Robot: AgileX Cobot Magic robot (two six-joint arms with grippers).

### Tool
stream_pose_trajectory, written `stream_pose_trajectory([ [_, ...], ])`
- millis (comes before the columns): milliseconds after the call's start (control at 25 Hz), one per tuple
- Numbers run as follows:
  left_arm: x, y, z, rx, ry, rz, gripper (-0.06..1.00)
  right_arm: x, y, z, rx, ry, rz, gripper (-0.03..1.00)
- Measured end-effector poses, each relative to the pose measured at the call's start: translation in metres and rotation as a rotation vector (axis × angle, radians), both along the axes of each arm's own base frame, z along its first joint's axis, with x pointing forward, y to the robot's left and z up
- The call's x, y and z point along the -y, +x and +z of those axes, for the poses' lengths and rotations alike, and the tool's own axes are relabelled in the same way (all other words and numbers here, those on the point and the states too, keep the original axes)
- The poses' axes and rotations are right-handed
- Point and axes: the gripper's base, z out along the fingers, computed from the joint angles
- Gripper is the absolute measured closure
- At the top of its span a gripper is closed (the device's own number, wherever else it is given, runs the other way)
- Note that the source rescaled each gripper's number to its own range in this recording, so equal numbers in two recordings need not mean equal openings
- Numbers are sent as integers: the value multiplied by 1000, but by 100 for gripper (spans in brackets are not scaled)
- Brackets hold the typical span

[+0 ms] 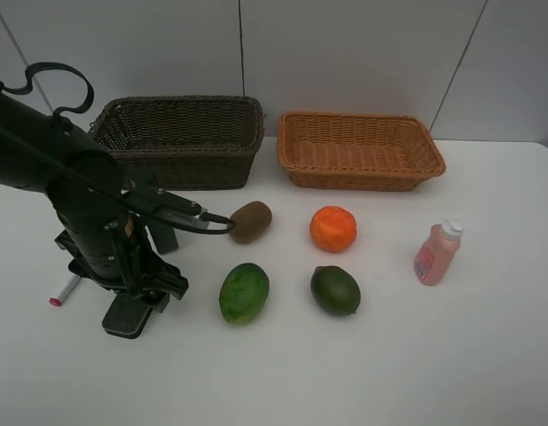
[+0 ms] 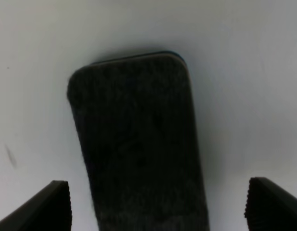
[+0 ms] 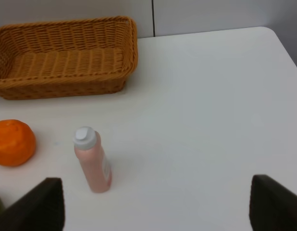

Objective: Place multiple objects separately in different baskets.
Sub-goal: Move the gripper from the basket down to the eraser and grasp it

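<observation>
My left gripper [image 1: 130, 306] is lowered over the black eraser block [image 1: 123, 319] at the table's front left. In the left wrist view the eraser [image 2: 136, 139] lies flat between the open fingers [image 2: 47, 207], which do not touch it. The white marker with a red cap [image 1: 66, 291] lies just left of the arm. The kiwi [image 1: 251, 221], the orange [image 1: 332, 228], two green oval fruits [image 1: 244, 292] [image 1: 335, 290] and the pink bottle [image 1: 437, 253] stand mid-table. My right gripper [image 3: 155, 207] is open and empty, high above the table. The dark green bottle is hidden.
The dark brown basket [image 1: 185, 164] and the light orange-tan basket [image 1: 363, 177] stand side by side at the back, both empty. The tan basket [image 3: 57, 86] and the orange [image 3: 13, 143] also show in the right wrist view. The right arm is outside the exterior view.
</observation>
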Motion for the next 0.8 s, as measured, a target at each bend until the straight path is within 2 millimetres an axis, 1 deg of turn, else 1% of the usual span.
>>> stream_pose_trajectory([
  [80, 1, 1, -8, -12, 5, -2, -3, 0, 0, 0, 0, 0, 0, 2],
  [200, 2, 1, -15, -20, 7, -4, -3, 0, 0, 0, 0, 0, 0, 2],
  [600, 3, 3, -15, 0, -9, -10, -2, 0, 0, 0, 0, 0, 0, 2],
  [720, 3, 3, -15, -3, -6, -9, 7, 0, 0, 0, 0, 0, 0, 2],
  [800, 3, 3, -15, -7, -2, -9, 21, 0, 0, 0, 0, 0, 0, 2],
])
